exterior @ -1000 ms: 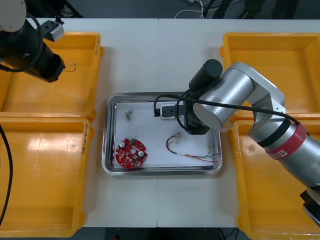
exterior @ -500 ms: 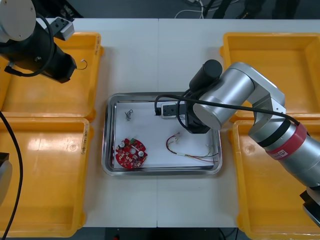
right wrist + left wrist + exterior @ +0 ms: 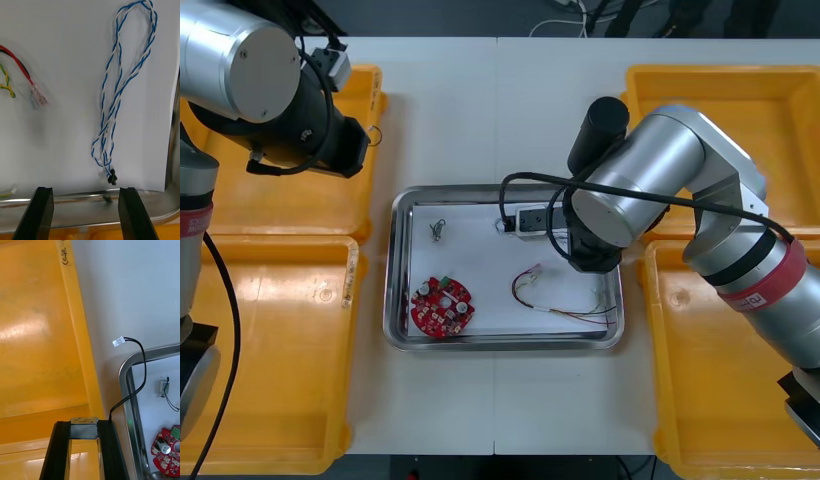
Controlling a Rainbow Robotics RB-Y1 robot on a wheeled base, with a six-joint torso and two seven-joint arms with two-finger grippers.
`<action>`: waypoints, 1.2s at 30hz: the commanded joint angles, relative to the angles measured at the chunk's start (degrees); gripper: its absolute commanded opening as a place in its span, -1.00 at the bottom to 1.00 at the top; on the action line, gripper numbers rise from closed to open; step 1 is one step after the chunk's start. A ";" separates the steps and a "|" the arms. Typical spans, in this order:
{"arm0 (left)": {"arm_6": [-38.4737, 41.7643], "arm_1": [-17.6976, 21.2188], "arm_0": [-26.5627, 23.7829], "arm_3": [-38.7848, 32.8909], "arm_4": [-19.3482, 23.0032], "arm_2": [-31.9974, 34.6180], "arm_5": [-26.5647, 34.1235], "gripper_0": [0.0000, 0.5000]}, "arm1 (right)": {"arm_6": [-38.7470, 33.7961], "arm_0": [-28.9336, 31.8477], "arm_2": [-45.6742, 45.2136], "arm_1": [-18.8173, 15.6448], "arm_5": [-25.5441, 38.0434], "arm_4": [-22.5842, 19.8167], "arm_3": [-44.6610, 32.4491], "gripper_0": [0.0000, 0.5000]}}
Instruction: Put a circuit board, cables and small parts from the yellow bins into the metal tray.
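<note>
My left gripper (image 3: 367, 135) hangs over the right edge of the far-left yellow bin (image 3: 240, 200), a little short of the metal tray (image 3: 392, 270). In the left wrist view this gripper (image 3: 84, 435) is shut on the grey end block of a black cable (image 3: 140, 363), whose white plug sticks up free. My right gripper (image 3: 518, 220) is low over the tray's far right part. Its fingers (image 3: 39, 213) stand open, and the twisted blue and white cable (image 3: 112, 108) lies loose on the white floor beyond them. A red circuit board (image 3: 442, 306), a red and yellow cable (image 3: 530, 288) and a small metal part (image 3: 438, 230) lie in the tray.
Yellow bins flank the tray: near left (image 3: 270, 350), far right (image 3: 720, 110) and near right (image 3: 720, 390). My right arm's silver body hangs over the tray's right part. In the left wrist view the tray rim (image 3: 129, 401) lies close beside the orange bin wall (image 3: 80, 352).
My left arm has swung right toward the tray, carrying the black cable. My right gripper has opened and drawn back a little, leaving the blue and white cable in the tray.
</note>
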 commanded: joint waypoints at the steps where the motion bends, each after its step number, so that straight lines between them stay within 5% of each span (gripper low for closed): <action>1: 2.87 -0.91 1.01 -2.93 0.59 -0.54 0.41 -1.00 | -2.64 -4.10 -4.29 0.84 3.98 -2.96 -2.36 1.00; 10: 3.31 -0.91 1.01 -2.93 0.95 -0.62 0.41 -1.00 | -7.91 -8.32 -10.09 0.84 13.29 -8.85 -2.36 1.00; 18: 4.01 -1.00 1.01 -2.93 1.82 -0.62 0.41 -1.00 | -16.70 -12.01 -14.83 -0.48 13.69 -11.31 -2.36 1.00; 29: 5.68 -1.97 0.93 -3.63 1.74 -3.09 0.41 -1.00 | -34.10 -11.66 -18.53 -12.35 13.69 -23.70 -4.03 1.00; 36: 7.44 -3.29 0.66 -4.25 1.30 -5.81 0.41 -1.00 | -43.24 -8.67 -19.67 -17.53 13.69 -25.46 -8.60 1.00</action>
